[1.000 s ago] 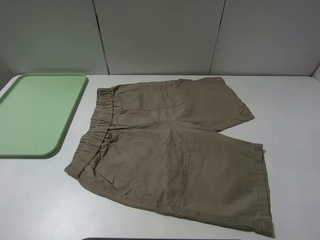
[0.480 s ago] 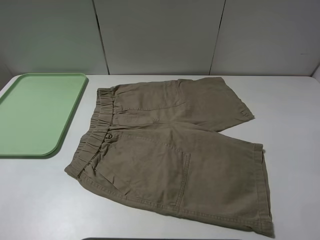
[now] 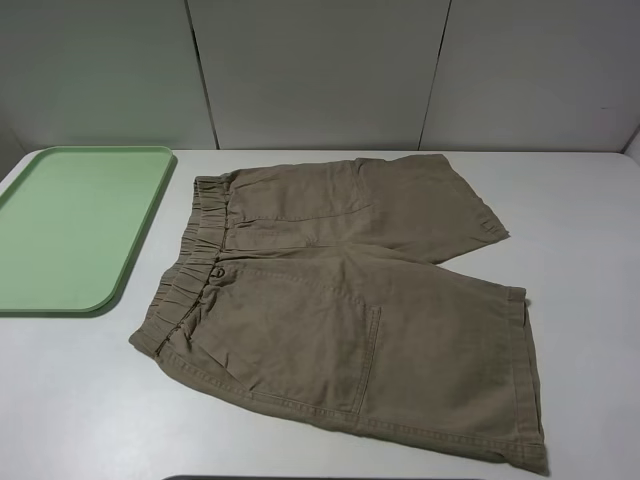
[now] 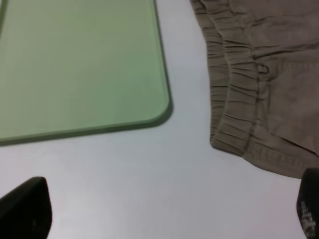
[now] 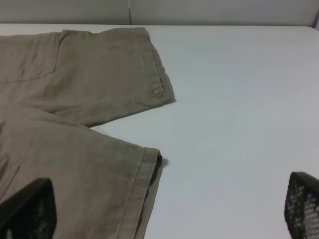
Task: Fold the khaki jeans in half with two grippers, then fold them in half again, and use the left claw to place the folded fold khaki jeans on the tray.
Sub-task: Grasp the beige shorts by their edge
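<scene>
No movement is registered against the earlier frames: the cloth, the tray and the table are found in the same positions in the high view.

Left gripper: the jaws are spread wide and nothing is held between them. Only the two dark fingertips are shown at the edges of the wrist view. Bare white table is seen between them. Beyond this gap, a rounded corner of the tray is seen on one side and the gathered waistband of the khaki jeans on the other, with a strip of table between the two.

Right gripper: the jaws are likewise spread wide and nothing is gripped. One fingertip is placed over the nearer leg of the garment, the other over bare table. No contact is made with the cloth. The two hemmed leg ends are seen ahead of it, with bare table between them.

In the high view, neither gripper is shown. The khaki jeans are laid out flat and unfolded at the middle of the table, waistband toward the tray, legs pointed toward the right. A button is visible at the waistband. The tray is positioned at the left edge, near the waistband but not touching it.
</scene>
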You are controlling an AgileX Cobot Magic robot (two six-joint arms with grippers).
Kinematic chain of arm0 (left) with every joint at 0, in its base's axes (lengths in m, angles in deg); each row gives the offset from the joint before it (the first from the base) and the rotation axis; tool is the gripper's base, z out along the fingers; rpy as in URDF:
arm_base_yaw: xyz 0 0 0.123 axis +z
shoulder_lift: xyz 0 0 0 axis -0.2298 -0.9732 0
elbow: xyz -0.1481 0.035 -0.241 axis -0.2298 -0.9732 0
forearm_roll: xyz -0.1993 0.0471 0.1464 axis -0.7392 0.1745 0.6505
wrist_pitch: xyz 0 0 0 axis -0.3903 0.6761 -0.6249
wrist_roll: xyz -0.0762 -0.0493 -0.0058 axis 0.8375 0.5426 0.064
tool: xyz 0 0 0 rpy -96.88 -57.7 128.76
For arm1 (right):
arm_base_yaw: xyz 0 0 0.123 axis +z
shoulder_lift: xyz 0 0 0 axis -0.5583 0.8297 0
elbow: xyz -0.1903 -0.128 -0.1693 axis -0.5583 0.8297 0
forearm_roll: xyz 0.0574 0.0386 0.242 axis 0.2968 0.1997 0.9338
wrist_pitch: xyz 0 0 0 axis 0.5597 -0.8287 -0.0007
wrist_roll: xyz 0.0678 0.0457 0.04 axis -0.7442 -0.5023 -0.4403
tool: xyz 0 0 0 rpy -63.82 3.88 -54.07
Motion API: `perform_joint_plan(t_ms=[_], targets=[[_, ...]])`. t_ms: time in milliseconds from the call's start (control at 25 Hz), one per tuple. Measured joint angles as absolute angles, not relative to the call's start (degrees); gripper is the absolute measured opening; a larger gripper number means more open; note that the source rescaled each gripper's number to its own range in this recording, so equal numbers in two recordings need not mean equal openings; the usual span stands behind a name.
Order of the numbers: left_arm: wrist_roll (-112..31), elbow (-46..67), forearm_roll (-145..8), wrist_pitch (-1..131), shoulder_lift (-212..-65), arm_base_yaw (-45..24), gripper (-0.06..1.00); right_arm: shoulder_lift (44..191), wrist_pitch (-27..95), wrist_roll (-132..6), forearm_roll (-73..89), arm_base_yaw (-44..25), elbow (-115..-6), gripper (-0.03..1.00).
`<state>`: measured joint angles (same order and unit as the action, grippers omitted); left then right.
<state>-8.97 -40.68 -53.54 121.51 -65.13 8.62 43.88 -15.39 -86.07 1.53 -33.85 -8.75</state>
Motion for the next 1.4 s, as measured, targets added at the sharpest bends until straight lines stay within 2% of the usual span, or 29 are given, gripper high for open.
perform_joint_plan(t_ms=[280,640,880,1200,1400], targets=[[-8.97,-40.68,-53.37,121.51,-65.13,1.66,1.00,43.88,-15.39,-86.07,1.53,-33.85,-8.75,1.00],[-9.79,-40.27,-52.73,121.37,-65.13,-1.92,1.00,43.88,-13.58,-85.15,7.46,-33.85,-9.77,1.00],[-14.78,-35.37,-52.61,119.67,-70.25,-4.12,1.00,52.37,-10.44,-70.46,12.95,-33.64,-15.42,1.00],[-28.97,-29.22,-52.31,117.90,-89.13,-10.11,1.00,72.02,-9.99,-53.34,13.86,-24.98,-17.74,1.00],[-34.01,-27.34,-49.56,117.55,-99.97,-15.62,1.00,80.26,-9.99,-49.51,10.73,-19.51,-17.74,1.00]])
